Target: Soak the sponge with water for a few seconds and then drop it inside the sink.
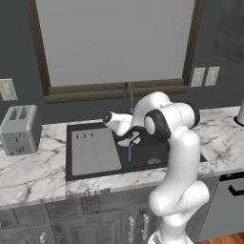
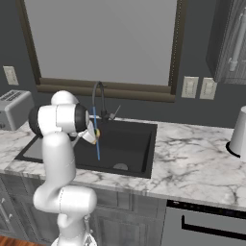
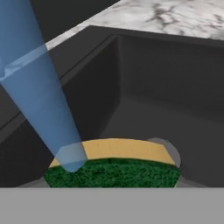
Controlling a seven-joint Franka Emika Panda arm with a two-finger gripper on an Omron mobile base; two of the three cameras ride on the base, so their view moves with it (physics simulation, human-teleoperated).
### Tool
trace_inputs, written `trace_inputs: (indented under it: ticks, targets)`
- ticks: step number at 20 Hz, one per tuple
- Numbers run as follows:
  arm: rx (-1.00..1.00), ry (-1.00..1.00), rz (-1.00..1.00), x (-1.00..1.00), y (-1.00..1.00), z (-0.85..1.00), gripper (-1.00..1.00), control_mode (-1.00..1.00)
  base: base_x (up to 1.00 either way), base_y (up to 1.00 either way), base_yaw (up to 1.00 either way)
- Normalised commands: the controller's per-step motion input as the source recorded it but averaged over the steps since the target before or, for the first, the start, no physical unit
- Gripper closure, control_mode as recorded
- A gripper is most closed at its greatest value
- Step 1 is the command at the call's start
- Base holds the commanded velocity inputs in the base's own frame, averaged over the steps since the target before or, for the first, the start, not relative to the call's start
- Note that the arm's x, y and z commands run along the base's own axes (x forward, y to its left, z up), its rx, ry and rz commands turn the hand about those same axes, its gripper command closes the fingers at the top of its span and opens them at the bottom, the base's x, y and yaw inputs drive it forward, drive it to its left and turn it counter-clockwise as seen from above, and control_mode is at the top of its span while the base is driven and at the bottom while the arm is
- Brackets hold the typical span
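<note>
Tool (image 2: 94, 135) holding sponge (image 3: 114, 166) over the sink (image 2: 139, 144) basin, near its left wall. Water (image 3: 37, 96) stream from faucet (image 2: 99, 93) strikes sponge's green top.

— Do we find any writing to read here?

— No, we see none. The toaster (image 1: 19, 129) has plain grey sides with no brand on them, and the wall plates (image 2: 198, 88) are blank.

— And the sponge (image 3: 114, 168), or the sink (image 1: 85, 167)?

— Neither carries a label or number that we can make out.
</note>
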Motion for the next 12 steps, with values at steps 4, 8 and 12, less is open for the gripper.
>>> trace_inputs:
  ticks: [4, 8, 12]
  targets:
    - [0.03, -0.05, 0.00, -0.64, 0.00, 0.24, 1.00, -1.00, 0.00, 0.00, 0.00]
    - [0.02, -0.01, 0.00, -0.64, 0.00, 0.25, 1.00, -1.00, 0.00, 0.00, 0.00]
    - [0.00, 0.00, 0.01, -0.38, 0.00, 0.31, 1.00, -1.00, 0.00, 0.00, 0.00]
